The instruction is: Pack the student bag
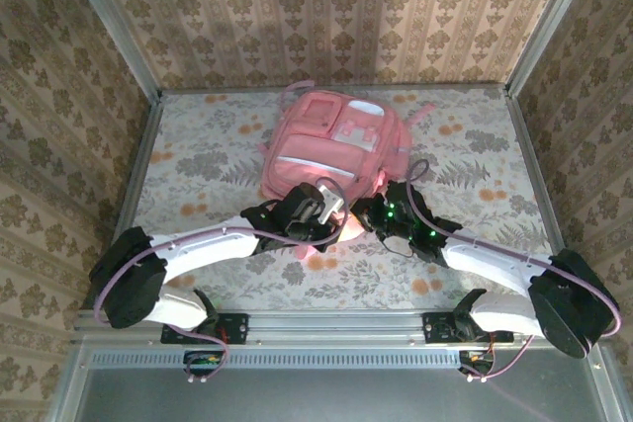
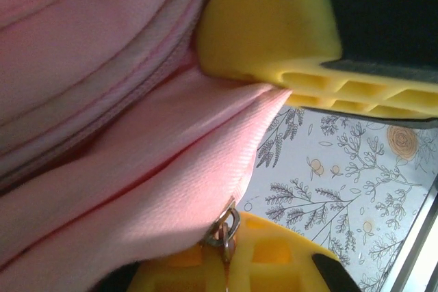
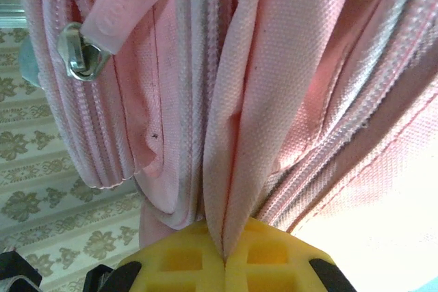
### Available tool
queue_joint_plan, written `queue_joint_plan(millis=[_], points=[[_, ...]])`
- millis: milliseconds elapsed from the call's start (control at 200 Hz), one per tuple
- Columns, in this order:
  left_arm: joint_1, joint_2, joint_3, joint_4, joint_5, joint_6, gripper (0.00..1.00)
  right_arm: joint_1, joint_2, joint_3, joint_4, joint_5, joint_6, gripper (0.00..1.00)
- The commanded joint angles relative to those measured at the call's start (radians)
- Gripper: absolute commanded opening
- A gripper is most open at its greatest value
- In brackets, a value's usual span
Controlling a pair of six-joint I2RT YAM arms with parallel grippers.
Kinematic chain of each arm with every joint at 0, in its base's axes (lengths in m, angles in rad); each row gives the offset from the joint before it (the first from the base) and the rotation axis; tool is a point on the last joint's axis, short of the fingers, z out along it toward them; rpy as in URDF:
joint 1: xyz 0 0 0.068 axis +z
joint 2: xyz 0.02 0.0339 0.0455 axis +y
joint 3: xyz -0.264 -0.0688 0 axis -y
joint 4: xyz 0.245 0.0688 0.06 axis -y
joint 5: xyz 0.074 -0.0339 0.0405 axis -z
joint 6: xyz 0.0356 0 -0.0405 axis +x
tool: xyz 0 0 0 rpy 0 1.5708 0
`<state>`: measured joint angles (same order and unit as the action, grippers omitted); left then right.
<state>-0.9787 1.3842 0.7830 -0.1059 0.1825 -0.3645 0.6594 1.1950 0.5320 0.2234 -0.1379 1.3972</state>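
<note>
The student bag [image 1: 331, 140], a large pink backpack with pale panels, lies at the middle back of the table. Both grippers meet at its near edge. My left gripper [image 1: 331, 220] is shut on a metal zipper pull [image 2: 228, 227] of the bag; in the left wrist view its yellow fingers [image 2: 274, 258] press together under the pink cloth [image 2: 137, 169]. My right gripper [image 1: 369, 212] is shut on a fold of the bag's pink fabric [image 3: 236, 169], which runs down into the seam between its yellow fingers [image 3: 178, 261]. A second zipper slider [image 3: 76, 51] with a pink tab hangs at upper left.
The floral tablecloth [image 1: 475, 155] spreads either side of the bag. Patterned walls and metal frame posts [image 1: 148, 145] close in the table. In the left wrist view another yellow finger block [image 2: 274, 25] sits just above the bag's edge.
</note>
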Motion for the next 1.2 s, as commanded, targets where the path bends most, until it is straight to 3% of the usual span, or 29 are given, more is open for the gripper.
queue_joint_plan(millis=[0,480,660,890,1195], points=[[0.035,-0.061,-0.02,-0.007,-0.025,-0.027,0.0,-0.003,-0.033,0.054,-0.135,0.085,-0.102,0.0],[0.122,-0.096,-0.054,-0.067,0.121,-0.088,0.0,-0.007,-0.05,0.111,-0.278,0.123,-0.231,0.0],[0.091,-0.074,0.022,-0.111,0.178,-0.137,0.0,-0.007,-0.012,0.123,-0.261,0.092,-0.227,0.0],[0.051,0.02,0.198,-0.336,0.153,-0.13,0.0,0.0,0.056,0.175,-0.287,0.04,-0.26,0.0],[0.042,0.117,0.218,-0.382,0.172,-0.094,0.07,-0.002,0.059,0.178,-0.294,0.023,-0.254,0.0]])
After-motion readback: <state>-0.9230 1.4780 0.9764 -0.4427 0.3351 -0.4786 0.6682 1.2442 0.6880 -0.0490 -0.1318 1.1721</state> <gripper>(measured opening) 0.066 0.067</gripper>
